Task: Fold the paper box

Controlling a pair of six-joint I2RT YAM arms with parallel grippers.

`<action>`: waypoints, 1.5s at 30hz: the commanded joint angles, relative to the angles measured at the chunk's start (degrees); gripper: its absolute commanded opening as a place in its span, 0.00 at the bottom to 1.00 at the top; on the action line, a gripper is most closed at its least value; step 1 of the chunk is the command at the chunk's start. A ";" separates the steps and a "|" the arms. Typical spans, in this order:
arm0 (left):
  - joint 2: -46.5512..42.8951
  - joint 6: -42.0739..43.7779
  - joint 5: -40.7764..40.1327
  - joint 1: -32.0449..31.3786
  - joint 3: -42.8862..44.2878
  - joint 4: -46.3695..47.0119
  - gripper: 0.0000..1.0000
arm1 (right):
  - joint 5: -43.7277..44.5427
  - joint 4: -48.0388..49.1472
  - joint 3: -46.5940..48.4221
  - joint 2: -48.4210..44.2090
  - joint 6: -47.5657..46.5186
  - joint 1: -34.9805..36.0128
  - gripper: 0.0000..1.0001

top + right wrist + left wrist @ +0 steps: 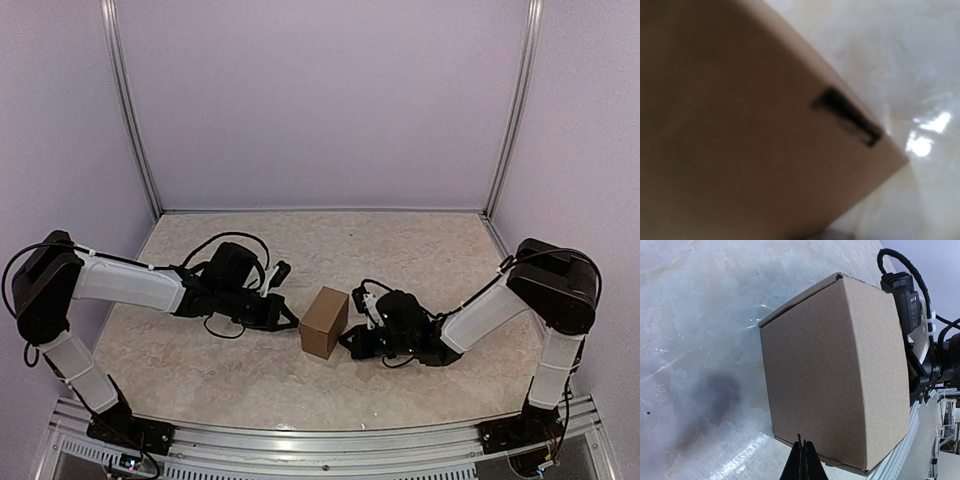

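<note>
Folding looks nearly done. The box (323, 322) stands as a closed cube on the table (200, 370), about midway between the two arms.

From the left, the left gripper (288, 320) reaches in low. Its fingers are pressed together into one point and hold nothing. The left wrist view shows that point at the lower edge of the box's near face, but I cannot tell whether it touches or falls just short. Along the top edge of that face runs a seam (800, 298), where the lid panel sits a shade proud of the wall.

On the other side, the right gripper (352, 336) sits just beside the box's right face. Its wrist view is blurred and filled with cardboard, with no fingers in it, but the gripper is shut. That view does show a dark printed mark near one edge of the box.

I judge this to be the closing step, with the cube braced from both sides so the last flap seats. The next move calls for a gentle push from the left against a steady right side, because so light a box would likely slide or tip on the smooth table.

Little stands in the way. Only the right wrist's black housing (900, 300), close behind the box, crowds that side.
</note>
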 commanded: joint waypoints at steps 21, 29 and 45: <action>1.23 4.96 -0.87 -3.38 11.42 -6.11 0.00 | -0.84 -0.06 8.43 10.77 0.54 -0.66 0.00; -2.20 5.11 -5.13 -3.19 10.79 -8.75 0.00 | -0.77 0.38 7.50 10.96 0.22 -1.02 0.00; -13.12 3.96 -27.53 3.93 8.93 -20.68 0.00 | -2.47 -2.24 7.89 7.73 -0.06 -0.97 0.00</action>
